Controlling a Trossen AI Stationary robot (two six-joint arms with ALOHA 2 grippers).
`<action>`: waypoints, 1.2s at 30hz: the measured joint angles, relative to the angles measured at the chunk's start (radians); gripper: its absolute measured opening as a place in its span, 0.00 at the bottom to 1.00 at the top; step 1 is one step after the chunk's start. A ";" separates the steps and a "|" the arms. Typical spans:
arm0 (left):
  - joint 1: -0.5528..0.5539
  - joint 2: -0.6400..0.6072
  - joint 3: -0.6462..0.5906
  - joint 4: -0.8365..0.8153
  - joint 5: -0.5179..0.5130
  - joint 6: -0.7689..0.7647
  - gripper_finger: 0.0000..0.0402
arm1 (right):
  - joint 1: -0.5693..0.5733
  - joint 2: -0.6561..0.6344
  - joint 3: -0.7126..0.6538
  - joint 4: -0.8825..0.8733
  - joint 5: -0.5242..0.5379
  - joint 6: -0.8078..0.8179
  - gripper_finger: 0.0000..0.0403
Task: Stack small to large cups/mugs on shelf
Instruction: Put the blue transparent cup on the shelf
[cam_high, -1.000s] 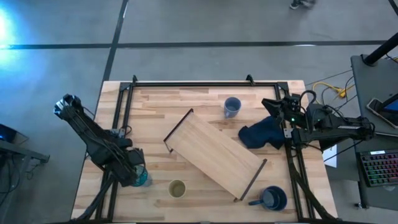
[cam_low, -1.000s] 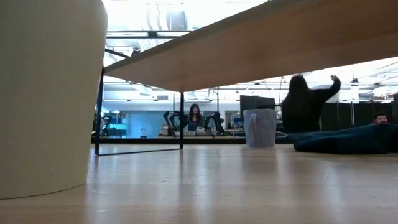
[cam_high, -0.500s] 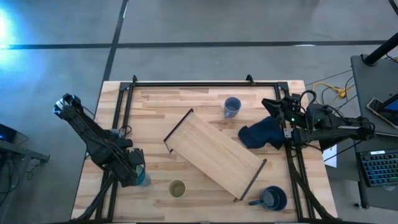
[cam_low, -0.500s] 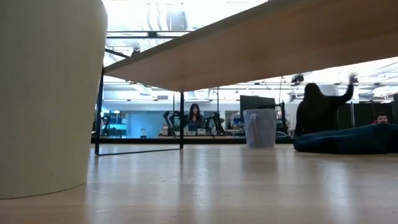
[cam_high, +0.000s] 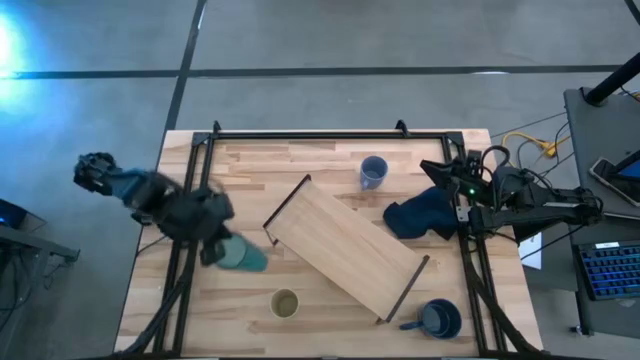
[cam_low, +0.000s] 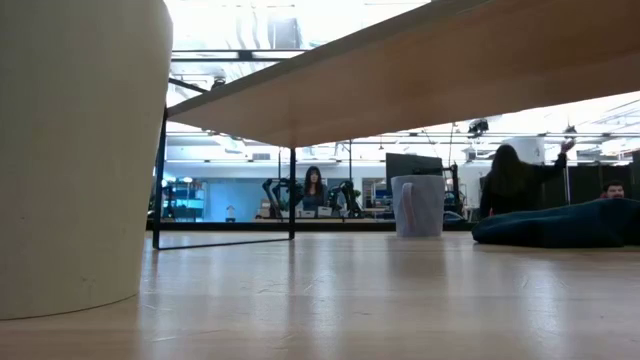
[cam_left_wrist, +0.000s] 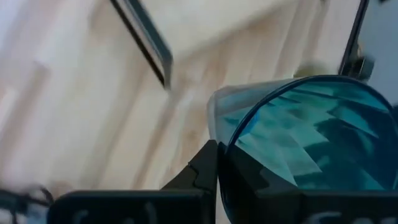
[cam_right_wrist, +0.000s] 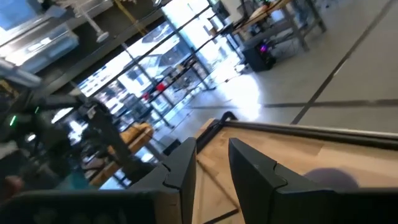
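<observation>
My left gripper (cam_high: 217, 249) is shut on the translucent teal tumbler (cam_high: 245, 256), above the table's left part, just left of the shelf's left end. The shelf (cam_high: 345, 250), a light-wood board on thin dark bars, stands slantwise at mid-table. The small yellowish-olive cup (cam_high: 285, 303) stands near the front edge, and it looms at the left of the low view (cam_low: 80, 150). The periwinkle cup (cam_high: 373, 172) stands at the far side. The navy handled mug (cam_high: 440, 318) stands at the near right. My right gripper (cam_high: 440, 170) waits open at the right edge. My left gripper holds the teal tumbler by its rim (cam_left_wrist: 231, 140): one finger (cam_left_wrist: 205, 168) lies outside the wall and the other shows through it from inside. The tumbler is lifted clear of the table and tilted somewhat, its bottom slanting toward the shelf.
A dark blue cloth (cam_high: 420, 213) lies bunched between the shelf's right end and my right gripper. A black frame (cam_high: 300, 133) runs along the table's far, left and right sides. People show in the room beyond the table in the low view.
My left gripper has shut on the teal tumbler at the near left. It has then risen and gone toward the far edge and the shelf's left end. The tumbler has come off the table and tilted somewhat from upright.
</observation>
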 joint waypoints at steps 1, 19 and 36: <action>0.044 0.025 0.041 -0.005 0.001 0.045 0.00 | 0.000 0.007 0.001 0.001 -0.016 0.010 0.22; 0.424 0.432 0.548 -0.098 0.140 0.617 0.00 | 0.004 0.292 0.154 0.317 -0.141 -0.146 0.22; 0.480 0.538 0.593 -0.096 0.218 0.723 0.00 | 0.005 0.701 0.489 -0.061 -0.303 -0.059 0.04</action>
